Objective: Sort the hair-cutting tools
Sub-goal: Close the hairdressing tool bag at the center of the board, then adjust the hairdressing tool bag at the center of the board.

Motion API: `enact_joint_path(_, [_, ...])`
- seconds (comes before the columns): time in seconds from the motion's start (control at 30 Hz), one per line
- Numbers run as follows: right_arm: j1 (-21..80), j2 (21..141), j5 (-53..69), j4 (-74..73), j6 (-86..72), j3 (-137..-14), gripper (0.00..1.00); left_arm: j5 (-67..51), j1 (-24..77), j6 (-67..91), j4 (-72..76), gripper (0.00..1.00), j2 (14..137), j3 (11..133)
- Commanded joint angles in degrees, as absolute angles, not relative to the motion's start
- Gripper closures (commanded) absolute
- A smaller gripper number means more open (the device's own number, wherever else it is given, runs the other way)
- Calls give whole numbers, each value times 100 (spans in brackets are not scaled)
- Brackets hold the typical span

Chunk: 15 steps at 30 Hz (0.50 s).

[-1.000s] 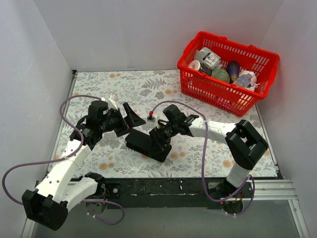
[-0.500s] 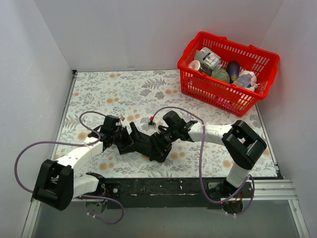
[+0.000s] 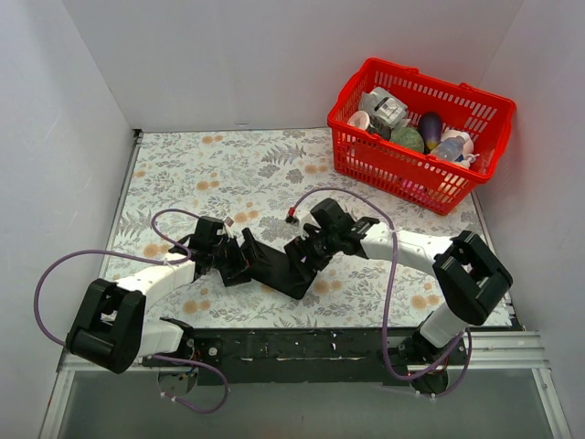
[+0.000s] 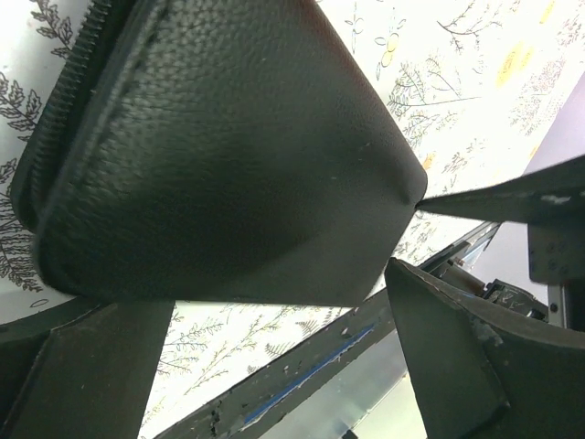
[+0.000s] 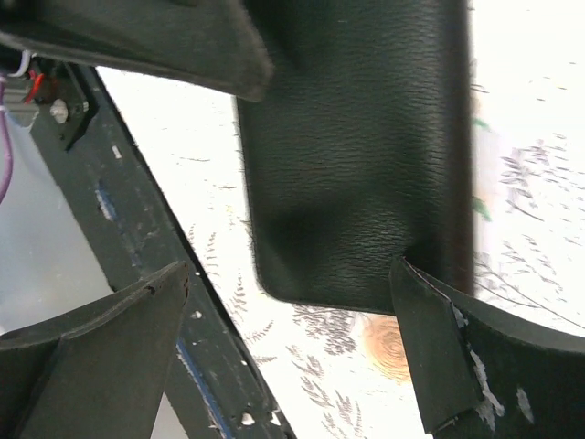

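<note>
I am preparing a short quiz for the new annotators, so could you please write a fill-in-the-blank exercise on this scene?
1. The basket in the table's far right corner is ____ in colour.
2. The case lying between the two arms is ____ in colour.
3. The left gripper and the right gripper both have their jaws ____.

Missing words: red; black; open.
</note>
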<state>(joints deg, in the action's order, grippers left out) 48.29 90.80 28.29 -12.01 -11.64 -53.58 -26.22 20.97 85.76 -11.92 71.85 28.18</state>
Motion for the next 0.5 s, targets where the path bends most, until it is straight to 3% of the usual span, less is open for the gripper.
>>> enact_joint_path(0.0, [4544,9227,2715,-1363,-905,-5607,2,-2531,2118,8455,-1107,2,7128,2777])
enact_joint_path(0.2, [4535,10035,3498,-862,-1177,-5722,2,-2549,2127,8411,-1257,2,7058,2786])
enact_joint_path(0.47, [4772,10362,2743,-993,-1090,-5783,2,-2610,2118,8385,-1485,2,6943,2935])
